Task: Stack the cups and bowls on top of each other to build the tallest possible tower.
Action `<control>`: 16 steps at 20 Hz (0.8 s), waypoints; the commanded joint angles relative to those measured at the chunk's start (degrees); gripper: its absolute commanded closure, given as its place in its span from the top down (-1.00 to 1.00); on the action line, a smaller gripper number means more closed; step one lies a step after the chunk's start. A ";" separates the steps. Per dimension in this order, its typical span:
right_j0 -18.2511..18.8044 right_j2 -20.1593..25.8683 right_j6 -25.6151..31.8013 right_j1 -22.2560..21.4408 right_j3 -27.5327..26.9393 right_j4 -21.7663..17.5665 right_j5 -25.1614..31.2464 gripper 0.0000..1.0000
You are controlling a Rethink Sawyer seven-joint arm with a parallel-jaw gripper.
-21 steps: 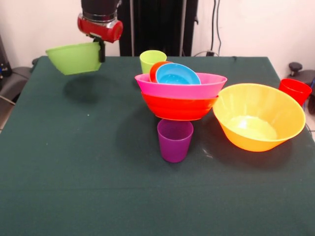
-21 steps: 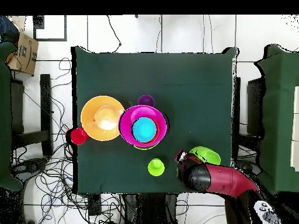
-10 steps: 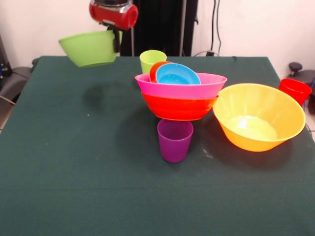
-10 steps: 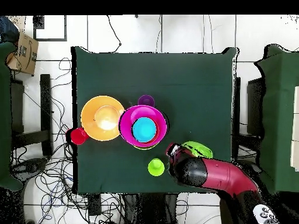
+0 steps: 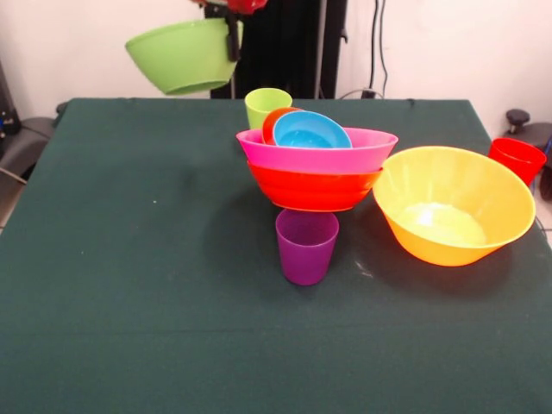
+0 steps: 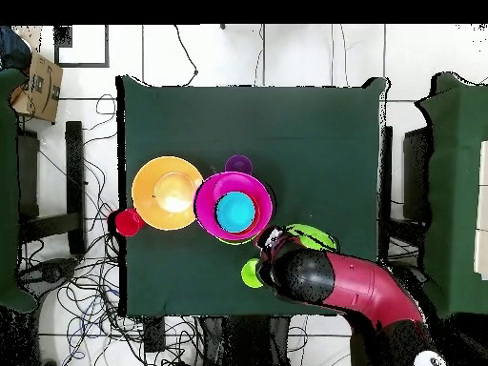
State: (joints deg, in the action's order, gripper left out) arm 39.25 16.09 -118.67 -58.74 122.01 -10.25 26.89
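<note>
Carrying a lime green bowl [image 5: 185,56] toward the tower [image 5: 316,164].
The gripper [image 5: 232,39] pinches the bowl's rim, holding it high; the tower stands below and beside it. Best centre over the blue bowl [image 5: 310,131] before lowering gently.

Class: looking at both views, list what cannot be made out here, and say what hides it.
- Gripper: front view, mostly cut off by the top edge.
- Green bowl: overhead view, mostly under the arm.
- Green cup: front view, base behind the pink bowl.
- Red cup: front view, partly behind the orange bowl.
</note>
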 commanded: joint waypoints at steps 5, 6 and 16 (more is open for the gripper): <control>-0.21 6.77 1.17 -4.45 3.27 7.57 7.21 -1.00; -0.93 6.49 0.39 -3.94 2.46 7.62 7.33 -1.00; -7.05 3.49 -6.44 4.74 -2.64 7.42 -0.76 -1.00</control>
State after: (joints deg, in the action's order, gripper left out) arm 36.00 18.60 -118.67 -60.87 122.03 -3.79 29.01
